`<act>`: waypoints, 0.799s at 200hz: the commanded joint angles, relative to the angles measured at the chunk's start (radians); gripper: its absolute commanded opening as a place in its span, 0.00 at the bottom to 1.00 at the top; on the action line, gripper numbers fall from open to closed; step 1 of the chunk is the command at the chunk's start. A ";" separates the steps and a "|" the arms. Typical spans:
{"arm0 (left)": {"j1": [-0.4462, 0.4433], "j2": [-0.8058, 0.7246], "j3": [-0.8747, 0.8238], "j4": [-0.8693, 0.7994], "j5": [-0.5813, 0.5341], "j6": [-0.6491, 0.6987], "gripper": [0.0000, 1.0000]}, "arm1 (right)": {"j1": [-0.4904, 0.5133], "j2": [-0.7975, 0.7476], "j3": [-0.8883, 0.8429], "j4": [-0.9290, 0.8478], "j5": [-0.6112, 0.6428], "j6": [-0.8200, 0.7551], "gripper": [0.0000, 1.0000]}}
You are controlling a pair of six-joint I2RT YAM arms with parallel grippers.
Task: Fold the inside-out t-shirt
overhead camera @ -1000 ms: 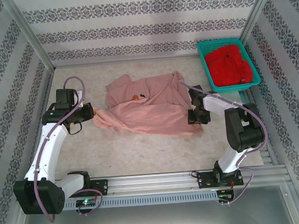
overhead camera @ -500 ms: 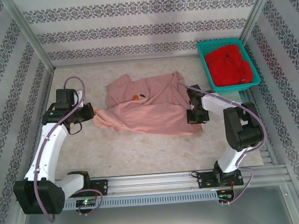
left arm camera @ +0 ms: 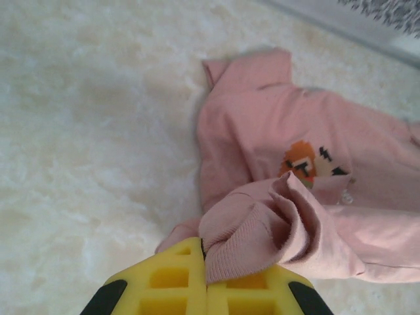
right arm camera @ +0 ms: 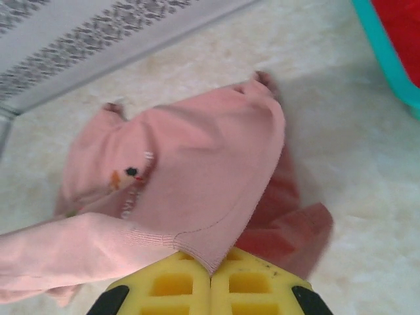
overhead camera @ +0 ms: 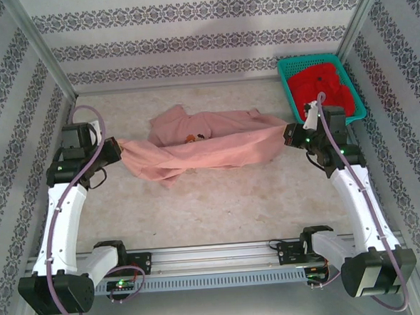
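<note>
Right, from the top camera I have the t-shirt [overhead camera: 202, 149] stretched as a sagging band across the far half of the tabletop [overhead camera: 220, 214]. Its long axis runs left to right, with one end by the left edge and the other near the basket [overhead camera: 286, 88] in the far right corner. The left gripper [overhead camera: 118, 150] and right gripper [overhead camera: 289, 133] each pinch an end, I judge to pull the cloth flat before folding.

On the left wrist camera, the yellow pads [left arm camera: 187, 259] are clamped tight on a bunched ribbed edge, with the printed mark [left arm camera: 303, 164] beyond.

On the right wrist camera, the pads [right arm camera: 236, 262] are closed on a stitched edge, and the cloth drapes away leftward.
</note>
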 commanded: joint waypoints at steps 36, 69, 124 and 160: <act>0.010 -0.013 0.127 0.054 -0.026 -0.042 0.00 | -0.014 0.051 0.065 0.053 -0.141 0.029 0.00; 0.010 -0.036 0.314 0.057 -0.044 -0.033 0.00 | -0.015 -0.037 0.244 0.003 -0.057 -0.008 0.00; 0.010 -0.044 0.764 -0.022 -0.109 0.079 0.00 | -0.015 -0.163 0.638 -0.106 0.074 -0.037 0.00; 0.010 -0.023 0.991 -0.093 -0.224 0.194 0.00 | -0.015 -0.219 0.817 -0.186 0.153 -0.094 0.00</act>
